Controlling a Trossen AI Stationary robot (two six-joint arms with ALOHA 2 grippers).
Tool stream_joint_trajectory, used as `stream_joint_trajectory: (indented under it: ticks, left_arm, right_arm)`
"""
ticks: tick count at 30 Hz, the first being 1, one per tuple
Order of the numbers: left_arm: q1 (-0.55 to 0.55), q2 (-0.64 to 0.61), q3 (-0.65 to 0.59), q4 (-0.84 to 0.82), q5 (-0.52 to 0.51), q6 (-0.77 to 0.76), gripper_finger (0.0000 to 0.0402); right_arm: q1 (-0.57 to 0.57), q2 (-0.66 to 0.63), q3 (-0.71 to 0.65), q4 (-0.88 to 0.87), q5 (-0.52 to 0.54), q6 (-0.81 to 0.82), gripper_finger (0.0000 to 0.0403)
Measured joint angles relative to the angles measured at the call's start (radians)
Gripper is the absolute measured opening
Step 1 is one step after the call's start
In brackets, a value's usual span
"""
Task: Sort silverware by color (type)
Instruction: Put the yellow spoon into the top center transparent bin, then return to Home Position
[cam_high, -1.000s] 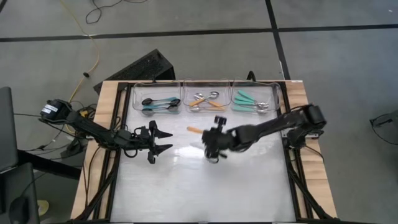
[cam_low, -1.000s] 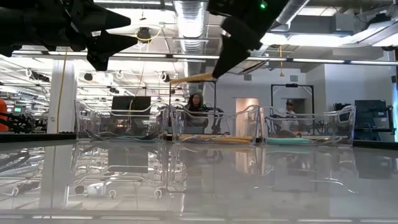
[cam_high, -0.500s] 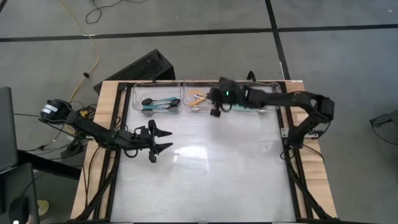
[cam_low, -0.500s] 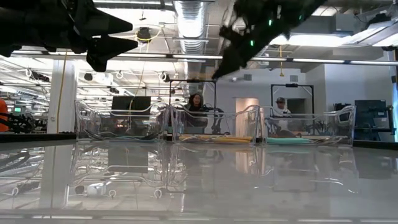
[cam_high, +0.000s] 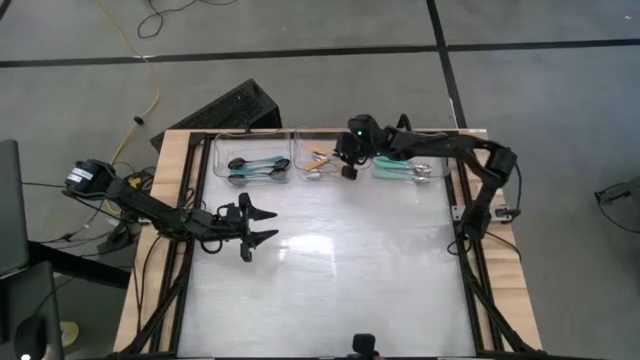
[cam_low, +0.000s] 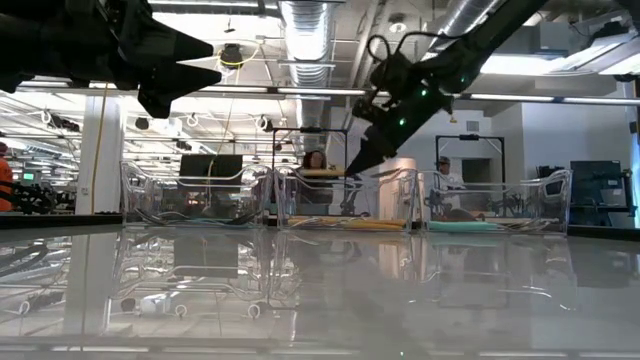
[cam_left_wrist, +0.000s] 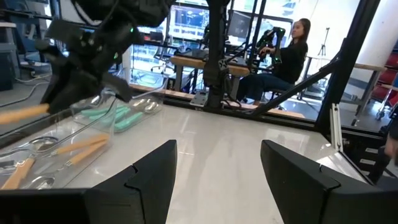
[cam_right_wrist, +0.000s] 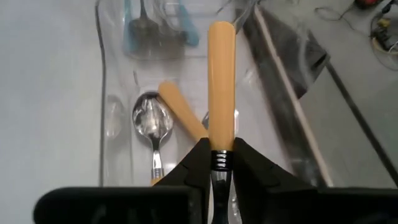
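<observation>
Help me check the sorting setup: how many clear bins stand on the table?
3, side by side along the table's far edge: left bin with blue-handled spoons, middle bin with orange-handled spoons, right bin with teal-handled spoons.

Neck of the orange-handled spoon (cam_right_wrist: 221, 87), clamped between the right pincer (cam_right_wrist: 222, 163) fingers.

Three bins stand side by side along the far edge of the bench (cam_high: 330, 290): a left bin (cam_high: 253, 160), a middle bin (cam_high: 330, 158) and a right bin (cam_high: 410, 160), each with spoons lying inside. The right tool (cam_high: 347, 160) hangs over the middle bin, clamped on a spoon (cam_right_wrist: 220, 87) above the spoons there. The left tool (cam_high: 262, 225) hovers over the bench's left part, nearer than the left bin, fingers spread.
</observation>
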Motion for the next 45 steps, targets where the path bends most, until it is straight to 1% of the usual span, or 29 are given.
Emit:
stream_joint_trajectory:
  ticks: [2, 6, 9, 11, 13, 16, 19, 22, 24, 27, 31, 37, 39, 41, 45]
  left_arm:
    - [0.000, 0.000, 0.000, 0.000, 0.000, 0.000, 0.0218]
    - [0.000, 0.000, 0.000, 0.000, -0.001, 0.000, 0.0218]
    - [0.000, 0.000, 0.000, -0.001, -0.002, 0.000, 0.0218]
    - [0.000, 0.000, 0.000, -0.002, -0.002, 0.000, 0.0218]
    - [0.000, 0.000, 0.000, -0.002, -0.002, 0.005, 0.0218]
    - [0.000, 0.000, 0.000, -0.003, -0.002, 0.036, 0.0218]
    - [0.000, 0.000, 0.000, 0.000, -0.002, 0.057, 0.0218]
    - [0.000, 0.000, 0.000, 0.000, -0.010, 0.058, 0.0218]
    - [0.000, 0.000, 0.000, 0.001, -0.013, 0.040, 0.0218]
    - [0.000, 0.000, 0.000, 0.001, -0.011, 0.026, 0.0218]
    - [0.000, 0.000, 0.000, 0.003, 0.021, -0.009, 0.0218]
    - [0.000, 0.000, 0.000, 0.011, 0.068, -0.013, 0.0218]
    - [0.000, 0.000, 0.000, 0.029, 0.068, -0.002, 0.0218]
    - [0.001, 0.000, 0.003, 0.044, 0.069, 0.011, 0.0218]
    - [0.012, 0.000, 0.022, 0.073, 0.117, 0.010, 0.0218]
  right_arm:
    - [0.003, 0.030, 0.000, -0.004, 0.000, -0.003, 0.0085]
    - [0.010, 0.071, 0.000, 0.001, 0.000, -0.008, 0.0090]
    - [0.010, 0.089, 0.000, -0.001, 0.001, 0.036, 0.0095]
    - [0.010, 0.092, 0.000, -0.009, -0.001, 0.059, 0.0107]
    - [0.009, 0.087, 0.000, -0.011, -0.006, 0.064, 0.0129]
    - [0.009, 0.056, 0.000, -0.009, -0.007, 0.064, 0.0176]
    - [0.010, 0.005, 0.001, -0.008, 0.033, 0.069, 0.0228]
    - [0.011, -0.078, 0.001, -0.027, 0.050, 0.106, 0.0258]
    - [0.020, -0.156, 0.002, -0.040, 0.046, 0.138, 0.0263]
    - [0.046, -0.291, 0.002, -0.076, -0.005, 0.213, 0.0264]
    - [0.095, -0.479, 0.003, -0.194, -0.082, 0.320, 0.0264]
    - [0.189, -0.735, 0.000, -0.416, -0.037, 0.369, 0.0265]
    - [0.215, -0.815, -0.028, -0.461, -0.028, 0.392, 0.0265]
    - [0.238, -0.896, -0.079, -0.466, -0.025, 0.400, 0.0265]
    - [0.253, -1.052, -0.211, -0.463, -0.012, 0.391, 0.0265]
